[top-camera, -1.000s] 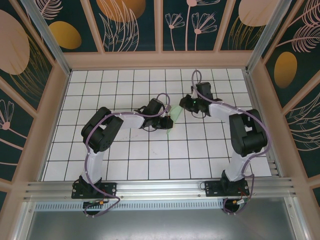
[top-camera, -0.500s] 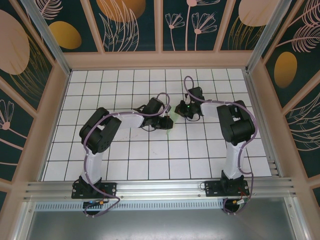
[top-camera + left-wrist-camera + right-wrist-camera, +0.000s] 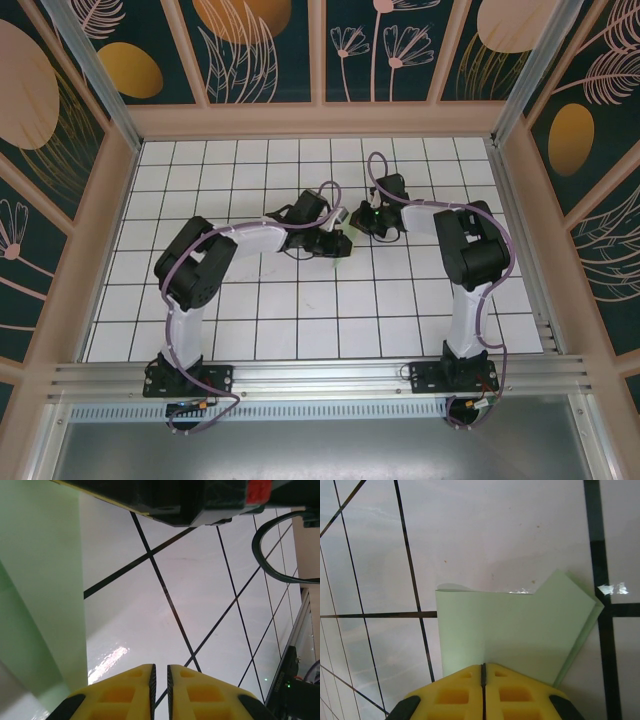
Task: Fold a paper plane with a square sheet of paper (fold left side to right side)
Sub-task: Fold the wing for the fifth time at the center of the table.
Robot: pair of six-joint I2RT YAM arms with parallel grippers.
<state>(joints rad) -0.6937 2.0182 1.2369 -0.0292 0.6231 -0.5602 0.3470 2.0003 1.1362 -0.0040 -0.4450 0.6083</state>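
Over the white grid table (image 3: 250, 300), the biggest change in the last second was in the right arm (image 3: 470, 260). It lowered its gripper toward the table, with its wrist already near the middle. The left arm (image 3: 200, 265) shifted less, rising a little. The two wrists ended just beside each other. The right gripper (image 3: 483, 669) had its fingers fully together. Its tips sat over the near edge of the square sheet of paper (image 3: 510, 630), apparently pressing it down rather than pinching it. The left gripper (image 3: 160, 669) was nearly closed, with only a thin slit between its fingers, and it held nothing. The sheet rose pale green at the left of its view. The paper lay mid-table between the grippers. A second earlier a clear green patch showed from above, but now the wrists covered most of it. A doubled edge along the paper's right side suggested a fold was already made, so the next step was probably to sharpen that crease or begin another fold.
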